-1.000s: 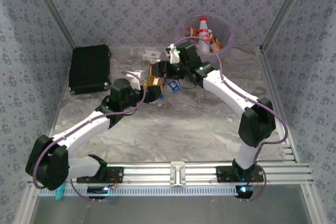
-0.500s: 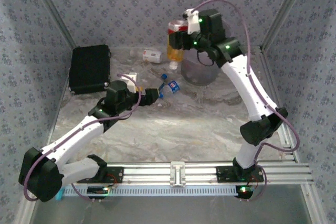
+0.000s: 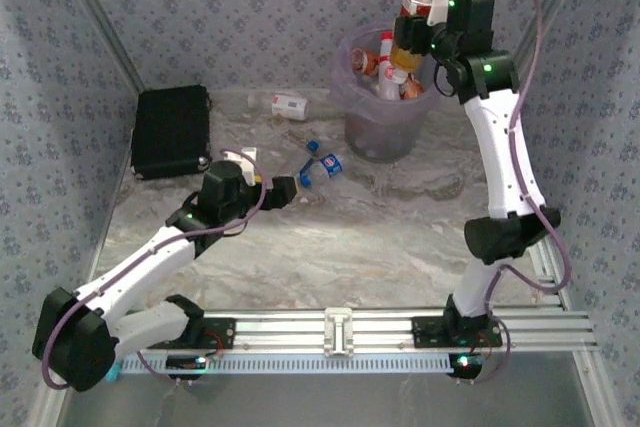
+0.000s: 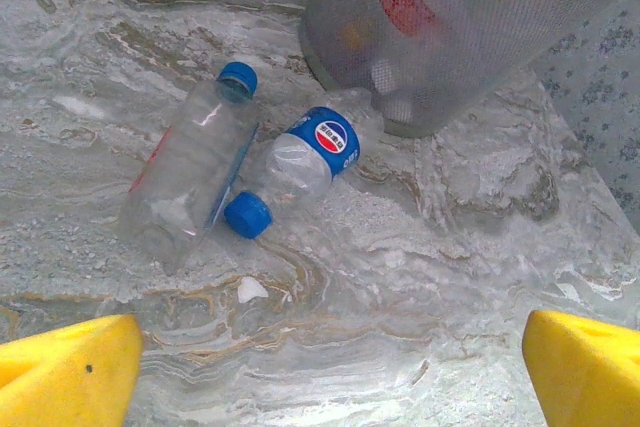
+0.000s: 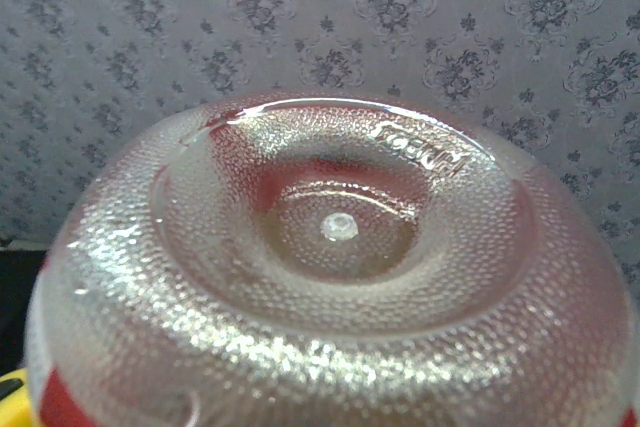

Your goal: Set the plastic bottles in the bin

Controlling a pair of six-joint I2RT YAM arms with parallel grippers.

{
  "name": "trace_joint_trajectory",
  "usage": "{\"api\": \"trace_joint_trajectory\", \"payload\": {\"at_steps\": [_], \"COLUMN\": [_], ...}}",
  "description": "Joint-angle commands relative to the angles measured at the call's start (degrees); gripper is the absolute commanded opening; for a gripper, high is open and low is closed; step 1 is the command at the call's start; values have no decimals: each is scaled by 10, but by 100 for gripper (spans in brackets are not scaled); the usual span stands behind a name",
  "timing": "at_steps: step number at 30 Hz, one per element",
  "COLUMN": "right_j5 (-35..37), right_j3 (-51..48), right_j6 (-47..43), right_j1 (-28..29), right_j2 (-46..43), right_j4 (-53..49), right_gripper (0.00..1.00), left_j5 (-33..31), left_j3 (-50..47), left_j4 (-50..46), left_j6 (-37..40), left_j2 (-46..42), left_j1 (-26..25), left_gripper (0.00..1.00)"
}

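Orange bottle held over the bin - three other bottles lie on the table.

The right gripper [image 3: 422, 25] is clamped on the orange bottle [image 3: 406, 39], high at the far right, just above the bin [image 3: 352, 55]; its dimpled base [image 5: 340, 247] faces the wrist camera. Other bottles [image 3: 386, 69] stand inside the bin. The left gripper [image 3: 288, 188] hangs low over the table [image 3: 330, 247], fingers [image 4: 70, 372] spread wide and holding nothing - just beyond it a plain bottle [image 4: 190, 172] and a blue-label bottle [image 4: 305, 159] lie touching, near the bin's foot. A white bottle [image 3: 290, 104] lies farther back; the case [image 3: 170, 132] sits far left.
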Motion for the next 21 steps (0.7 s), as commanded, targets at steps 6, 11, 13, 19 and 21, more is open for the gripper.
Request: {"api": "trace_joint_trajectory", "payload": {"at_steps": [6,11,13,19,21], "right_j5": [-36,-67,-75,-59,-46], "right_j3": [82,101,94,66,55], "right_j6": [-29,-42,-51,-62,-59], "right_j1": [8,10,13,19,20], "right_j2": [115,155,161,170,172], "right_j4": [-39,-96,-118,-183,-196], "right_gripper": [59,59,59,59,59], "left_j5": [-20,-24,-26,-26,-26], "left_j3": [-14,-18,-19,-19,-18], "left_j4": [-18,-24,-24,-20,-18], "left_j6": [-7,-6,-6,-5,-4], "left_j2": [-27,-35,-35,-28,-25], "left_j1": [0,4,5,9,10], "left_gripper": [97,97,97,97,97]}}
